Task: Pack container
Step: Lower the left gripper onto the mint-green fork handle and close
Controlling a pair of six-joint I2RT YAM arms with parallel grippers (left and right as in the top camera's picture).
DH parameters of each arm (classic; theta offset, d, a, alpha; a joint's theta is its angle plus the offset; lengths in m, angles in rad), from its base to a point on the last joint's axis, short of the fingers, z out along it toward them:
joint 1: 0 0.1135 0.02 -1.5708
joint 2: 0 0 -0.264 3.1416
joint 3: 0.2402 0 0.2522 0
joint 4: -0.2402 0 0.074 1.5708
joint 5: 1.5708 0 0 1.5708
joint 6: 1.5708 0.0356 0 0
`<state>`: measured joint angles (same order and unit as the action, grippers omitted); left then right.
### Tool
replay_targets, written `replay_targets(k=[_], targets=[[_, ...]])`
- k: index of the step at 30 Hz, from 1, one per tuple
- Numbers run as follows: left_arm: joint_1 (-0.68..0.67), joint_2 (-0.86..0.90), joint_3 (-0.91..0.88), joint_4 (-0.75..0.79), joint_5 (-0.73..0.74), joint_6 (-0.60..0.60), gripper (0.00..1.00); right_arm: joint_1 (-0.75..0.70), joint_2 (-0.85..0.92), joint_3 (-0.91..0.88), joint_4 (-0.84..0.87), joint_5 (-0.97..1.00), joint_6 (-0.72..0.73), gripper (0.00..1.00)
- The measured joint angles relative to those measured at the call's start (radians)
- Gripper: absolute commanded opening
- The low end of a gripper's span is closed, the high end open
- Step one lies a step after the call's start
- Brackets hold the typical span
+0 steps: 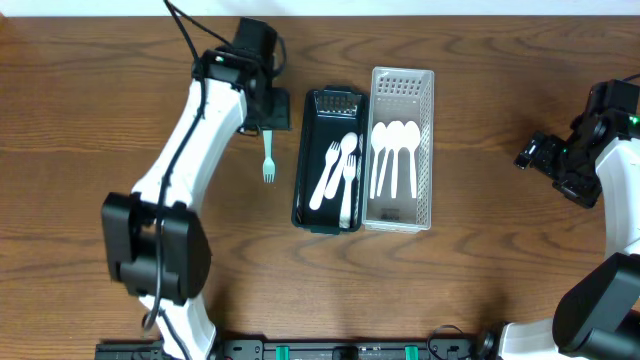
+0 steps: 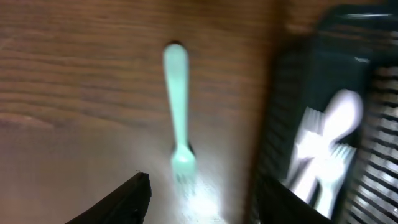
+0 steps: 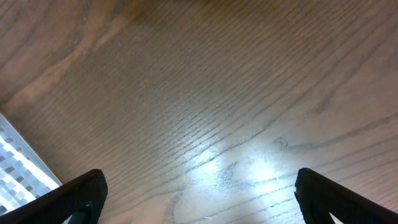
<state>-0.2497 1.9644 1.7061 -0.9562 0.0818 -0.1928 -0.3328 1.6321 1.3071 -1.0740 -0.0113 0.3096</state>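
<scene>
A mint green fork (image 1: 268, 158) lies on the table just left of the black container (image 1: 303, 170), which holds white forks and a spoon (image 1: 338, 170). A clear perforated container (image 1: 428, 150) beside it holds four white spoons (image 1: 394, 150). My left gripper (image 1: 270, 108) is open above the green fork's handle end; in the left wrist view the fork (image 2: 178, 118) lies between and ahead of the open fingers (image 2: 202, 196), with the black container (image 2: 292, 124) at right. My right gripper (image 1: 535, 155) is open and empty over bare table (image 3: 199, 193) at the far right.
The clear container's corner (image 3: 15, 165) shows at the left of the right wrist view. Wooden tabletop surrounds both containers.
</scene>
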Motion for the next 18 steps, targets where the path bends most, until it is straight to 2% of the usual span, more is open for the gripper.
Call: replay_targets(k=[9, 13, 18], targets=[[0.019, 0.210, 0.000, 0.004, -0.007, 0.042, 0.52, 0.000, 0.000, 0.000, -0.001, 0.000, 0.000, 0.99], [0.024, 0.245, 0.000, 0.013, -0.007, 0.044, 0.51, 0.000, 0.000, 0.000, -0.007, 0.000, 0.000, 0.99], [0.027, 0.252, 0.000, 0.014, -0.007, 0.048, 0.43, 0.000, 0.000, 0.000, -0.008, 0.000, 0.000, 0.99]])
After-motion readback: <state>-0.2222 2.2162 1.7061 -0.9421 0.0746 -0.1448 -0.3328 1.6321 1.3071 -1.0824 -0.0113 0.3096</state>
